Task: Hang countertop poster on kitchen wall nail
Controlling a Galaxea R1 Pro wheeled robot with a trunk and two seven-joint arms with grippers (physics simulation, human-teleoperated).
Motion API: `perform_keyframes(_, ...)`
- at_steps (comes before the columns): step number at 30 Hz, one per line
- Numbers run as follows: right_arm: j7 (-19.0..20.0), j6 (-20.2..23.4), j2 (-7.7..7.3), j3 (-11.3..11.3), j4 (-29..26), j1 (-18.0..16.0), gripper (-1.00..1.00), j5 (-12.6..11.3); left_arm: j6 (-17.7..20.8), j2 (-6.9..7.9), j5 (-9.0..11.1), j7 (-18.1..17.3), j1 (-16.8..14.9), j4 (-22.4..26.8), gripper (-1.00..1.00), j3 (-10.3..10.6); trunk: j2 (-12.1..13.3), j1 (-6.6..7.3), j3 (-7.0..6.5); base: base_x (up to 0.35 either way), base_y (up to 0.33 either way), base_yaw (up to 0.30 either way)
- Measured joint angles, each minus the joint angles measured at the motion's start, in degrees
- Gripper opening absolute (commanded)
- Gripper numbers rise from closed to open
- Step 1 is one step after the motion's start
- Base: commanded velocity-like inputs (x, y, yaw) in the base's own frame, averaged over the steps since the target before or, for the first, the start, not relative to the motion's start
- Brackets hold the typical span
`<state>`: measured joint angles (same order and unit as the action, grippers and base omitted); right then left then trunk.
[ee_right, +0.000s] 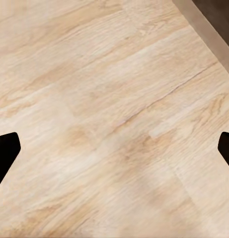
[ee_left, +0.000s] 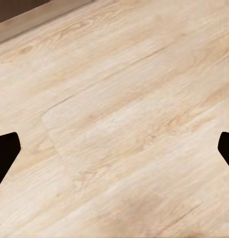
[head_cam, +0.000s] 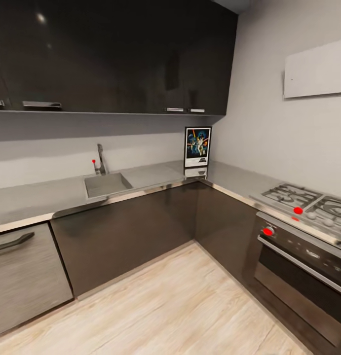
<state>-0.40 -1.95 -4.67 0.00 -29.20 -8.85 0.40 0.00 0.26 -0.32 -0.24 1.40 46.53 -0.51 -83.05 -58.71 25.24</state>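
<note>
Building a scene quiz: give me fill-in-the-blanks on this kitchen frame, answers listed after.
1. The poster stands upright in the ____ of the kitchen countertop.
2. The sink lies to the ____ of the poster in the head view.
3. Both wrist views look down at a wooden ____.
4. The hob has ____ knobs.

Answers: corner; left; floor; silver-grey

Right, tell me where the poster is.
In the head view the poster stands upright in the inner corner of the countertop, against the wall, right of the sink and below the dark cupboards.
</note>
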Motion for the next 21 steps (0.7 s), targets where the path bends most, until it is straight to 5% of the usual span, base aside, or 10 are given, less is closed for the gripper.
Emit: perform_keyframes(21, 0.14, 0.09, 0.01, 0.07, -0.02, 0.01, 1.0, 0.0, 0.0, 0.0, 0.0, 0.0, -0.01, -0.01, 1.0, 0.01, 0.0, 0.0, 0.14, 0.209, 0.301, -0.128)
